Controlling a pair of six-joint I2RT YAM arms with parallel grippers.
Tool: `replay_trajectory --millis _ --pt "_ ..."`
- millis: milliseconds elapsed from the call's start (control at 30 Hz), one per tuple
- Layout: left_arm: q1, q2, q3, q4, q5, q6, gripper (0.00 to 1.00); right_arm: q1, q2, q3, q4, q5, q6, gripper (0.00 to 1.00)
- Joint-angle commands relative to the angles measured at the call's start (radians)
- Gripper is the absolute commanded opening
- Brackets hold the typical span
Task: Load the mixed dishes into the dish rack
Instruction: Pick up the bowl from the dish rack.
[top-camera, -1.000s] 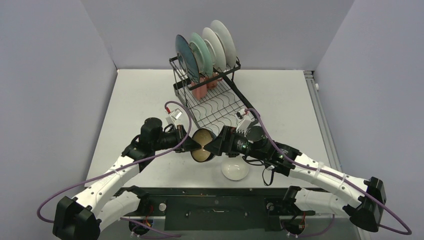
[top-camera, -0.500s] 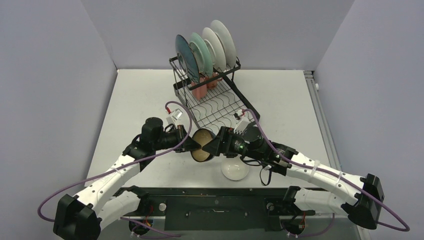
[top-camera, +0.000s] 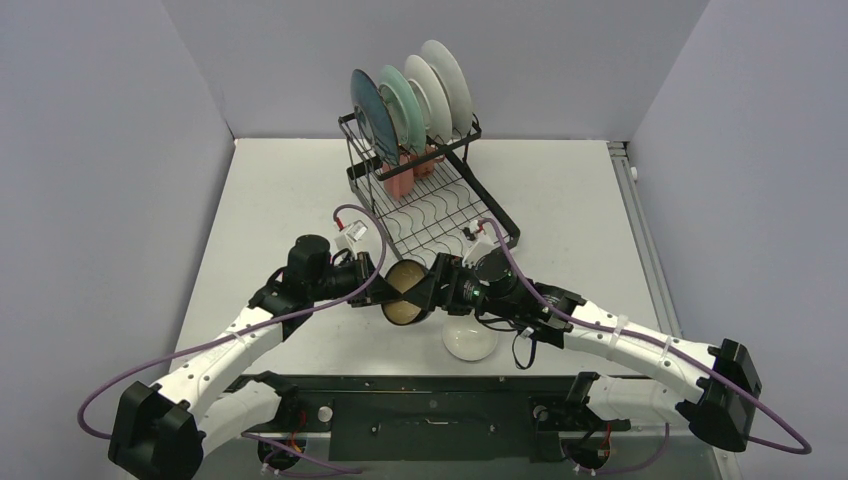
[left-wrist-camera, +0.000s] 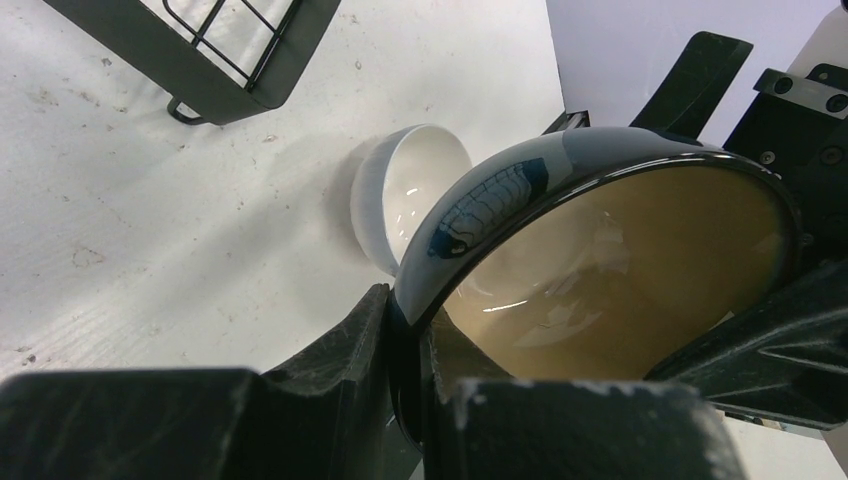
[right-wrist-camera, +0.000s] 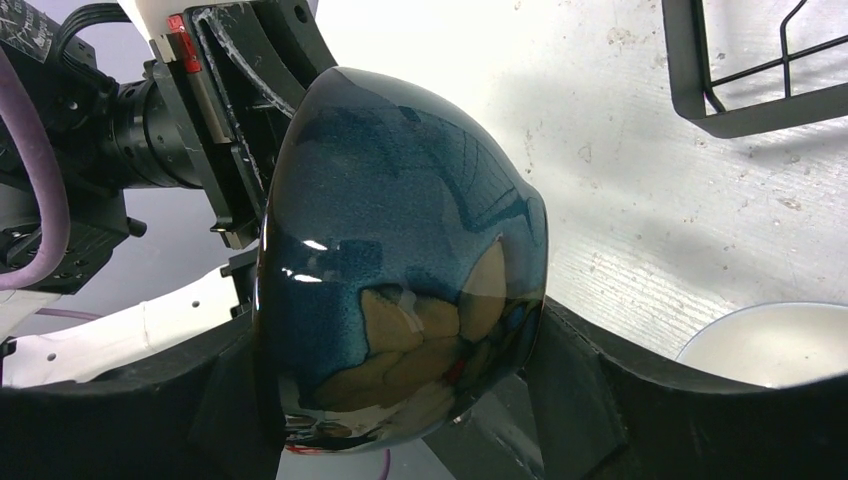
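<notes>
The brown bowl (top-camera: 404, 293), tan inside and glossy dark blue-brown outside, hangs on its side above the table just in front of the dish rack (top-camera: 497, 214). My left gripper (top-camera: 385, 288) is shut on its rim (left-wrist-camera: 415, 350), one finger inside and one outside. From the right, my right gripper (top-camera: 428, 290) spans the bowl (right-wrist-camera: 400, 250) from rim to foot, a finger pressed against each side. The small white bowl (top-camera: 470, 342) sits upright on the table below the right gripper.
A dark teal plate (top-camera: 372, 112), a light green plate (top-camera: 400, 100) and two white plates (top-camera: 445, 75) stand in the rack's upper slots. A pink mug (top-camera: 400, 182) sits beneath them. The rack's flat grid tray (top-camera: 430, 215) lies just behind both grippers.
The right gripper has barely moved, but its jaws have narrowed slightly around the bowl. The left gripper and the bowl have shifted only slightly.
</notes>
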Motion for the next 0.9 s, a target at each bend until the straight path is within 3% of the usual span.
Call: replay_trajectory --millis 0,300,533,867 --pt "-0.002 -0.012 0.054 0.073 0.046 -0.008 0.00 0.004 -0.005 0.049 0.053 0.030 0.003 0.63" --pt "-0.002 0.018 0.050 0.086 0.044 -0.026 0.01 -0.001 -0.010 0.032 0.083 0.043 0.037 0.21" --pt "0.000 0.072 0.084 0.100 0.038 -0.025 0.12 -0.045 0.024 0.047 0.078 0.023 0.028 0.13" --pt "0.001 0.219 0.165 0.156 0.026 -0.036 0.35 -0.181 0.078 0.081 0.072 -0.083 -0.035 0.06"
